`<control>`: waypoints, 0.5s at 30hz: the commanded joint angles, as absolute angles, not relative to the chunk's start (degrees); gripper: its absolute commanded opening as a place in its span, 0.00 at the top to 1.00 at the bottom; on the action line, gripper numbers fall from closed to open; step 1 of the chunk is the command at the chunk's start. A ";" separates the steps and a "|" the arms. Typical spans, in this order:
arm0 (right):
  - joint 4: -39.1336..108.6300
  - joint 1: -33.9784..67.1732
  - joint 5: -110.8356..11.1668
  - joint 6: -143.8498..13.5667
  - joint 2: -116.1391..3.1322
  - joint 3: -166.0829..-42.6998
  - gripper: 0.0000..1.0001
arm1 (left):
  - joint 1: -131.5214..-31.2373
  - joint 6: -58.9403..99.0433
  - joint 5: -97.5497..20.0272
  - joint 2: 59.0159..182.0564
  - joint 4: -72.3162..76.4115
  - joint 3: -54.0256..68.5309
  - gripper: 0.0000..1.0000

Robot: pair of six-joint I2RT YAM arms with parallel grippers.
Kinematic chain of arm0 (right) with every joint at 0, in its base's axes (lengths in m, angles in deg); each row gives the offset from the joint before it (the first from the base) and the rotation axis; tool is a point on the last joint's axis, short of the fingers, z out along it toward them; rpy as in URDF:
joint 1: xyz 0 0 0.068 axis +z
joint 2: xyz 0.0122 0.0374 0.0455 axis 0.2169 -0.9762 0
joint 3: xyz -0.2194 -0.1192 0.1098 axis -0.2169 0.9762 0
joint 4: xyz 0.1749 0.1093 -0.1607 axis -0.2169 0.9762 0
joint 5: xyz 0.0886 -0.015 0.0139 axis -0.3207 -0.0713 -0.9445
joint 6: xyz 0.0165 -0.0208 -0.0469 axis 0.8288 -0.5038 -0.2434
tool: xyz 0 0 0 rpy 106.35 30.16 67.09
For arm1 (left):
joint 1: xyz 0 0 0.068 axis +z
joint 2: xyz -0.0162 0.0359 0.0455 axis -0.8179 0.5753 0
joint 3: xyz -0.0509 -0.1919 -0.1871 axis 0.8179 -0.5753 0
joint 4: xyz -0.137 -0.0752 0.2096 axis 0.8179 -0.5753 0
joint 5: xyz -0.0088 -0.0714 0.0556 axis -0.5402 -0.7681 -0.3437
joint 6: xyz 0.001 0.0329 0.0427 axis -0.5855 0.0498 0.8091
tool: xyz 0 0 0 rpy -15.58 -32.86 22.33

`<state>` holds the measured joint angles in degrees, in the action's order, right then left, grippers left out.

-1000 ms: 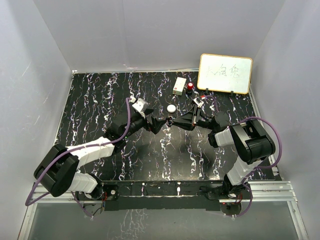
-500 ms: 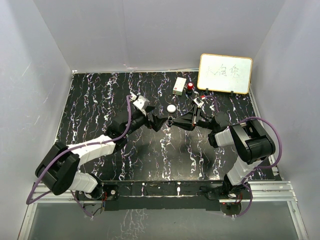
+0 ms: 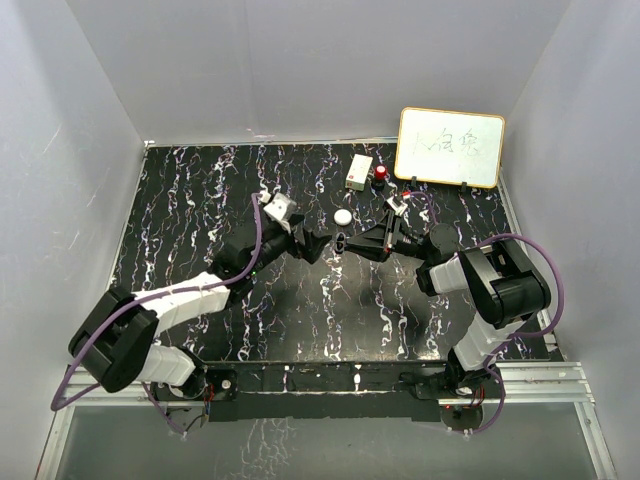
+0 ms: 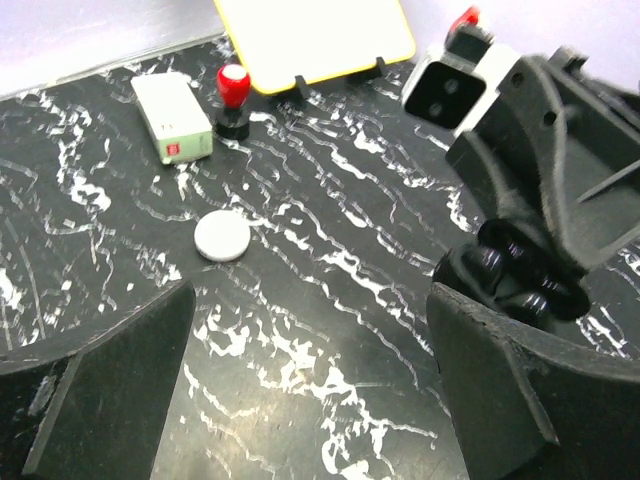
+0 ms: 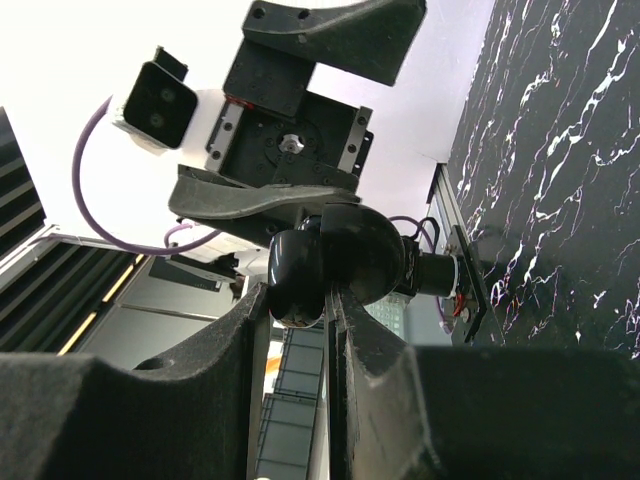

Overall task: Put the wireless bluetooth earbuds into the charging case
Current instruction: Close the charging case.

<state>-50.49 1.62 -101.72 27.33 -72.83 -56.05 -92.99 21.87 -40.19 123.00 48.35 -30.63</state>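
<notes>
My right gripper (image 3: 345,241) is shut on a glossy black rounded charging case (image 5: 340,255), held above the middle of the table. In the left wrist view the case (image 4: 505,272) shows shiny rounded hollows, right behind my left gripper's right finger (image 4: 520,380). I cannot make out the earbuds as separate things in any view. My left gripper (image 3: 323,243) is wide open, with only bare tabletop between its fingers, and its tips are almost meeting the right gripper's tips.
A white round puck (image 3: 343,216) lies on the black marbled table (image 3: 200,200) just behind the grippers. Further back stand a white box (image 3: 358,171), a red-topped stamp (image 3: 381,174) and a yellow-framed whiteboard (image 3: 450,147). Grey walls enclose the table.
My left gripper has barely moved. The right gripper has stayed put, still clamped on the case.
</notes>
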 commanded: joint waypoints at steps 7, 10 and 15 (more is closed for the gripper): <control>-69.84 1.71 -99.12 27.49 -73.83 -58.21 1.00 | -96.83 24.70 -38.74 118.29 55.78 -41.40 0.01; -69.84 1.66 -98.24 27.70 -74.81 -58.42 1.00 | -101.12 29.57 -34.83 121.09 54.75 -39.55 0.01; -69.88 1.80 -97.48 27.48 -77.25 -58.63 1.00 | -104.13 33.23 -29.87 128.17 63.54 -38.37 0.01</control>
<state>-50.53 1.62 -99.14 27.55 -75.82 -56.92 -102.56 28.10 -34.86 124.04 54.44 -40.23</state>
